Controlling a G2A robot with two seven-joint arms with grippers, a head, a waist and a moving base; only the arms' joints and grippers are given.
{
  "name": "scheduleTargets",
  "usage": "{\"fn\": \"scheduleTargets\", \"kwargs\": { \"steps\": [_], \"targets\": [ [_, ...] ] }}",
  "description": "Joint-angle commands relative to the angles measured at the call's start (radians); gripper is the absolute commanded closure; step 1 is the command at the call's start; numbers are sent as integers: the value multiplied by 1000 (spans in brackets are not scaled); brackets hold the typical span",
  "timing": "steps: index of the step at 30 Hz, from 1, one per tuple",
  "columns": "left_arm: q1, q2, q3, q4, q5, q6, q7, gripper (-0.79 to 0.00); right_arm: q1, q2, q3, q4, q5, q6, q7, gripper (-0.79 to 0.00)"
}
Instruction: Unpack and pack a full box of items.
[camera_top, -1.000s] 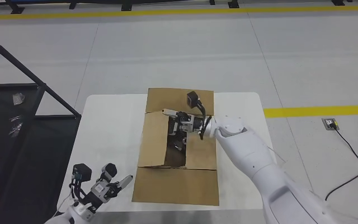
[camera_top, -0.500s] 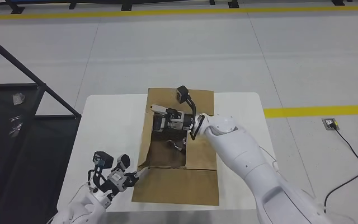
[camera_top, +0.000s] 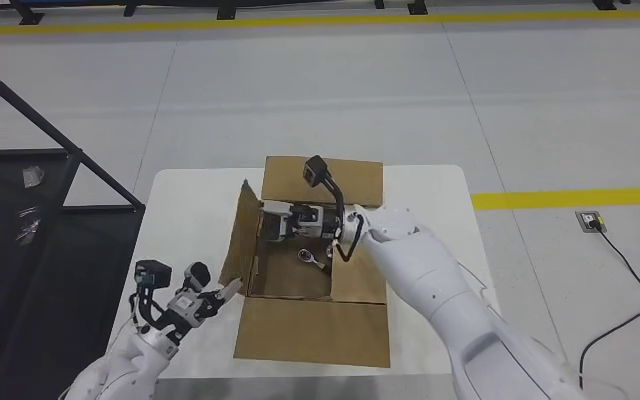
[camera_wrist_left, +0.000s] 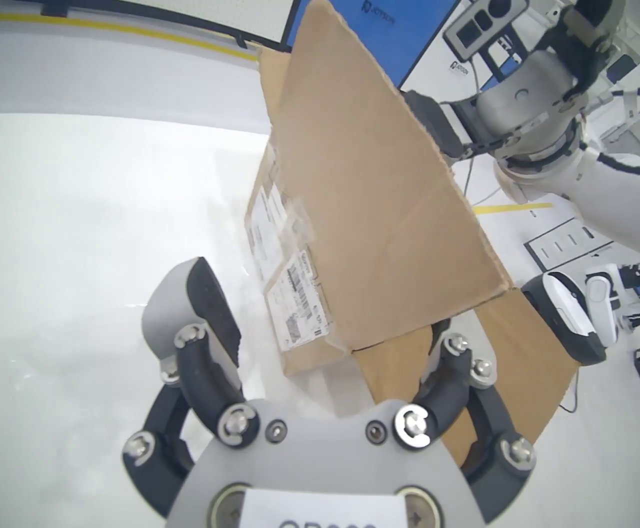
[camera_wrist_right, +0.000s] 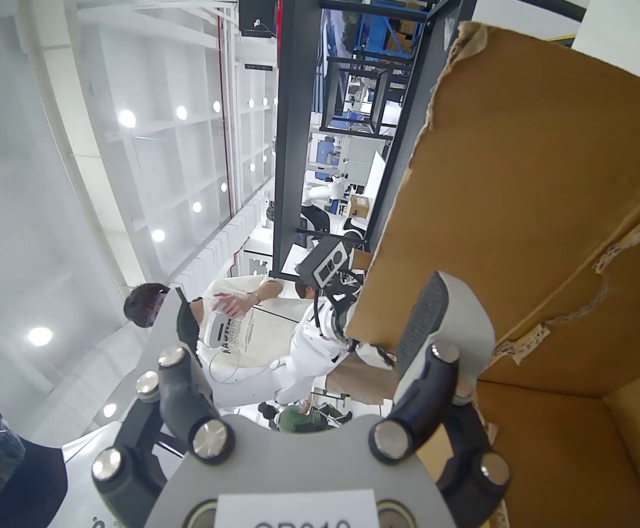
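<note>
Box (camera_top: 312, 330): brown cardboard, flaps open, one flap raised, labelled side; left jaws, right jaws spread.

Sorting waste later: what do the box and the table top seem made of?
The box looks like corrugated cardboard: matt brown, with ragged torn flap edges and taped paper labels. The table top is smooth, white, faintly glossy with soft reflections; laminate or painted board perhaps, the look leaves that open.
</note>
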Motion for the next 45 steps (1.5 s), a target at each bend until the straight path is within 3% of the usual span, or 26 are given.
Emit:
{"fn": "scheduleTargets", "kwargs": {
  "steps": [1, 9, 20, 26, 31, 34, 38, 42, 45],
  "targets": [
    [33, 2, -33, -8, 20, -4, 17, -785, -4, 8, 15, 2, -1, -29, 20, -785],
    [89, 5, -94, 15, 106, 42, 31, -785, -44, 65, 64, -77, -91, -85, -32, -785],
    [-31, 3, -24, 184, 123, 82, -85, -785, -160, 150, 176, -263, -179, -115, -91, -785],
    [-50, 0, 7, 195, 164, 84, -58, -785, -245, 186, 235, -416, -259, -88, -187, -785],
    [-16, 3, -36, 133, 165, 76, -8, -785, -245, 186, 235, -416, -259, -88, -187, -785],
    [34, 5, -89, 51, 196, 95, 43, -785, -254, 185, 236, -429, -256, -94, -198, -785],
    [121, 2, -112, -85, 238, 103, 117, -785, -298, 199, 254, -510, -318, -174, -204, -785],
    [182, 1, -127, -199, 206, 30, 144, -785, -344, 223, 296, -612, -420, -233, -217, -785],
    [192, 4, -124, -258, 138, -68, 98, -785, -407, 246, 342, -712, -496, -272, -229, -785]
  ]
}}
